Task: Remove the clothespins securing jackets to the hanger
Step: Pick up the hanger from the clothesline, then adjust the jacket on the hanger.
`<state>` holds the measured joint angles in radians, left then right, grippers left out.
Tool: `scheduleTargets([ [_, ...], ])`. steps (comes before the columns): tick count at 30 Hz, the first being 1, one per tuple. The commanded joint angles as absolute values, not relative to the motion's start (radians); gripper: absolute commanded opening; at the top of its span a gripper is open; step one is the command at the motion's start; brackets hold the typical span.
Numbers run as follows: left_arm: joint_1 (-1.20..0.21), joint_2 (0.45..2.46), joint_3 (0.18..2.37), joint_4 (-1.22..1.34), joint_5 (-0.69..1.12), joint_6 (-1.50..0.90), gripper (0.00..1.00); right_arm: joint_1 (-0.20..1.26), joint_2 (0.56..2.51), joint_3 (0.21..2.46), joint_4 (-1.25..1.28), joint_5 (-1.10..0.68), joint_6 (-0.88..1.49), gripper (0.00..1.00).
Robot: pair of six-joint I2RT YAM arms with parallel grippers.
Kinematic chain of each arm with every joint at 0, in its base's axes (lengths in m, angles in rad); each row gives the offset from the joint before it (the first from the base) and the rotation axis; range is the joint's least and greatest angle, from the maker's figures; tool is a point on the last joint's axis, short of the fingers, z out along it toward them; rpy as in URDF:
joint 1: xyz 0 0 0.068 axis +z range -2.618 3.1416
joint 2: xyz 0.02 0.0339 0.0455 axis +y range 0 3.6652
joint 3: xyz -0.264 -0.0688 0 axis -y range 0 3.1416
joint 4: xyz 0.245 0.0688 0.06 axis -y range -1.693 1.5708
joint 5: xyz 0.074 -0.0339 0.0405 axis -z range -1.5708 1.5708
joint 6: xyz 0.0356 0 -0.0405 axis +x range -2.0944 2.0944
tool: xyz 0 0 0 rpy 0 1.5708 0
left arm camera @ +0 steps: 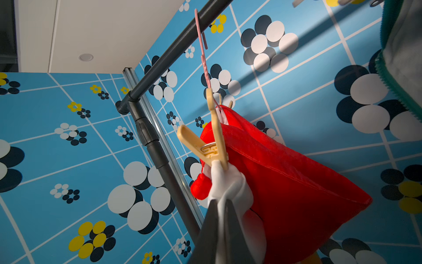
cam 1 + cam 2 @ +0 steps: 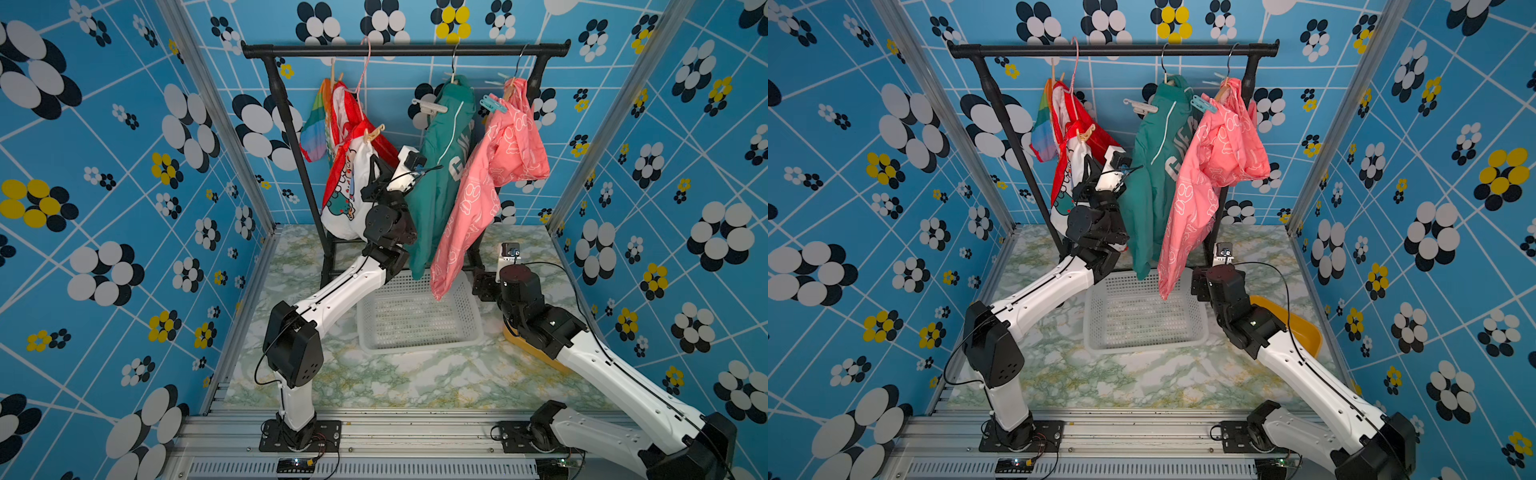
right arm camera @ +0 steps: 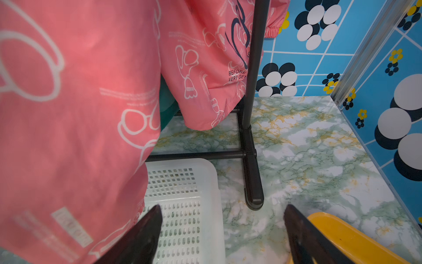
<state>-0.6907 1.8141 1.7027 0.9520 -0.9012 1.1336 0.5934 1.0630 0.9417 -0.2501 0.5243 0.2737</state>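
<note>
Your L fingers (image 1: 211,219) are pinched shut on the white sleeve (image 1: 228,182) of the red jacket (image 1: 285,194), tan clothespin (image 1: 213,150) clipped just beyond their tips, while your R fingers (image 3: 148,228) gape wide w/ nothing held, pink jacket (image 3: 68,114) beside them, basket (image 3: 182,182) & table (image 3: 296,148) beneath.

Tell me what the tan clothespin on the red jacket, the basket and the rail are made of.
Clothespin: moulded plastic, smooth satin tan, raised relief, metal spring ring. Basket: whitish plastic, moulded grid of holes. Rail: dark matte tube, probably painted metal; plastic is possible.
</note>
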Motion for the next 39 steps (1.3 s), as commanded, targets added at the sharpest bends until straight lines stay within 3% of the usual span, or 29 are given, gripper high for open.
scheduleTargets([
  [1,-0.712,1.640,1.645,0.867,-0.815,1.014,0.00,0.595,1.071,0.960,-0.213,0.551,0.288,0.86],
  [5,-0.702,1.428,1.564,0.519,-0.667,0.663,0.00,0.595,1.096,0.965,-0.191,0.547,0.279,0.86],
  [8,-0.695,1.318,1.523,0.419,-0.568,0.532,0.00,0.594,1.119,0.973,-0.180,0.529,0.270,0.86],
  [22,-0.634,1.257,1.543,0.280,-0.329,0.396,0.00,0.591,1.127,0.947,-0.158,0.492,0.282,0.86],
  [32,-0.665,0.981,1.375,0.237,-0.198,0.287,0.00,0.534,1.118,0.933,-0.136,0.401,0.292,0.87],
  [39,-0.669,0.842,1.288,0.038,-0.351,0.237,0.00,0.513,1.185,0.980,-0.136,0.365,0.294,0.87],
])
